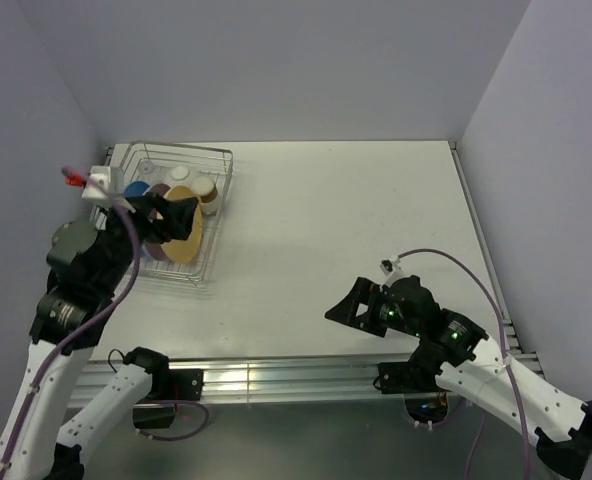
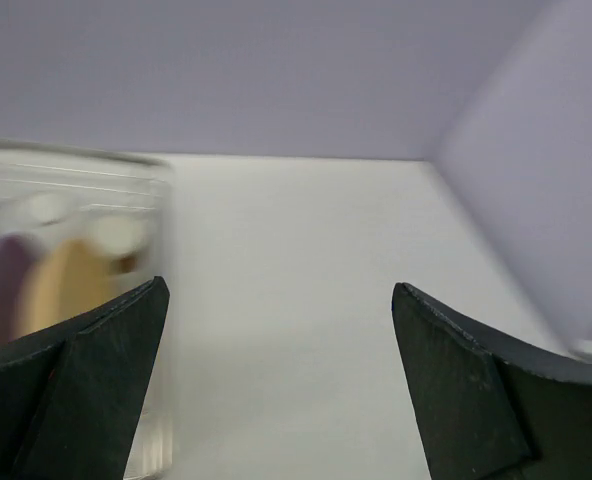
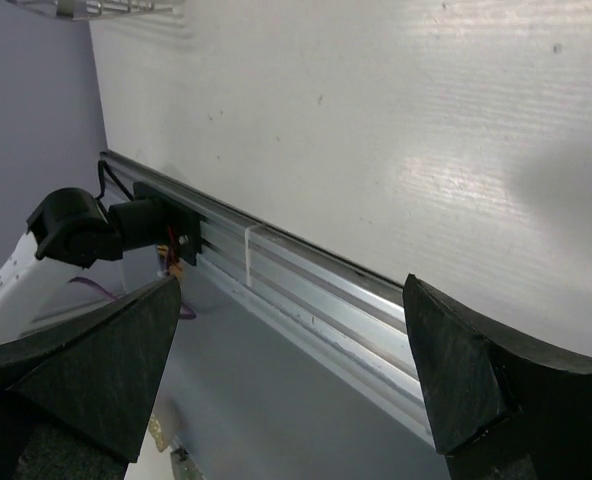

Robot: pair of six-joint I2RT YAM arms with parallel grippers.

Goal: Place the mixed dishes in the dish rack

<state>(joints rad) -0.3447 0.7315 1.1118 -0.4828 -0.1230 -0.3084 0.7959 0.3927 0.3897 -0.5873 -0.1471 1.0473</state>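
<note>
Left end effector (image 2: pixel 281 290): fingers spread, nothing between, hovering above dish rack (image 1: pixel 216 156) at far-left of worktop (image 1: pixel 356 210). Yellow-orange plate (image 1: pixel 188 240) stands tilted inside it. Right end effector (image 3: pixel 291 285): spread, empty, near worktop's front edge.

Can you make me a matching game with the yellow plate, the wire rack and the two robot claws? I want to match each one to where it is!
Things:
1. yellow-orange plate
2. dish rack
3. left gripper
4. right gripper

Places:
A. open, over the bare table near its front edge
B. silver wire, at the far left corner
C. sitting inside the rack
D. open, up over the rack

Pairs: 1-C, 2-B, 3-D, 4-A
</note>
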